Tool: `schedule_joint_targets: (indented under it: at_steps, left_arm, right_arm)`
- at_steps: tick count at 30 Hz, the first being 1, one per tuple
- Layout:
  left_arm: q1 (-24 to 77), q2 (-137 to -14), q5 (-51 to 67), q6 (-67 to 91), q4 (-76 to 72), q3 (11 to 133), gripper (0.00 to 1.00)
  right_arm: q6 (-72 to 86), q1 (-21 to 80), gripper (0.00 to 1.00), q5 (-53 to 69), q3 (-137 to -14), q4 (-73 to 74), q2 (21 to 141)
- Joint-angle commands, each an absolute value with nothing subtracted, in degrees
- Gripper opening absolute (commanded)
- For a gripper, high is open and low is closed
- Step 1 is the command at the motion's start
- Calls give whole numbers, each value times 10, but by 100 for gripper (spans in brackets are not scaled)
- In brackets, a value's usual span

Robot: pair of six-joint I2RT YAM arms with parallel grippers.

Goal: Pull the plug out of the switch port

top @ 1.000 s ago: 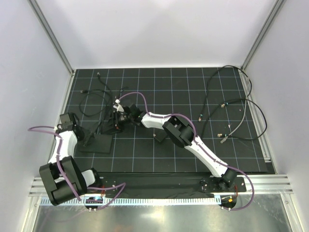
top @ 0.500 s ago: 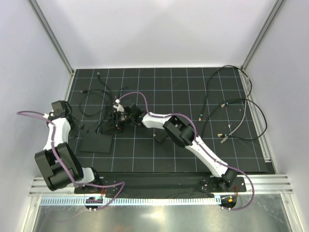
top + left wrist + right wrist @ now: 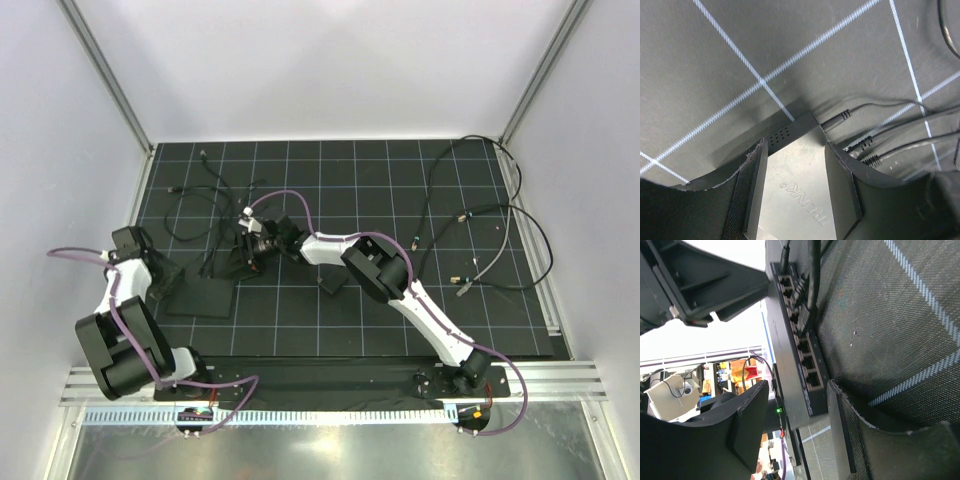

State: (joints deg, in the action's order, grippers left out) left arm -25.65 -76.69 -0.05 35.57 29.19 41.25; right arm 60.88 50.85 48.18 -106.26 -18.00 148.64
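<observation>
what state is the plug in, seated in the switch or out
Seated: the right wrist view shows a black plug in the upper end of the switch's port row; the lower ports are empty.

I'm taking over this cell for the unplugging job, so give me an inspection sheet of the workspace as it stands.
Surface: black mat with white grid lines.
Job's things: flat black switch; its port row has plugs seated in the upper ports.
Clutter: small black block.
Grippers: left gripper open over the switch's corner; right gripper open, facing the port edge, holding nothing.
Cables: loose leads on the right; tangled leads at far left.
Surroundings: white walls; metal rail at the near edge.
</observation>
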Motion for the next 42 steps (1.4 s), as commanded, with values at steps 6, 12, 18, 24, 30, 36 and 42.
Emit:
schedule_joint_targets:
  at_steps: [6,12,18,24,30,36,42]
  left_arm:
    - [-257,-699,110,402,281,366,52]
    - [-257,-653,112,411,318,358,53]
    - [-238,-629,69,399,365,398,50]
    - [-167,-582,43,421,374,392,46]
    - [-121,-564,35,449,363,352,42]
    - [-101,-581,8,457,373,349,38]
    - [-98,-611,7,455,373,352,33]
  right_arm:
    - [606,510,57,495,-1081,-190,1474]
    - [600,511,57,483,-1093,-165,1481]
    - [599,511,52,478,-1097,-141,1491]
    - [573,513,46,465,-1120,-80,1498]
    - [577,517,46,442,-1148,-34,1513]
    - [616,518,41,432,-1150,-43,1531]
    - [639,518,38,425,-1150,-60,1546]
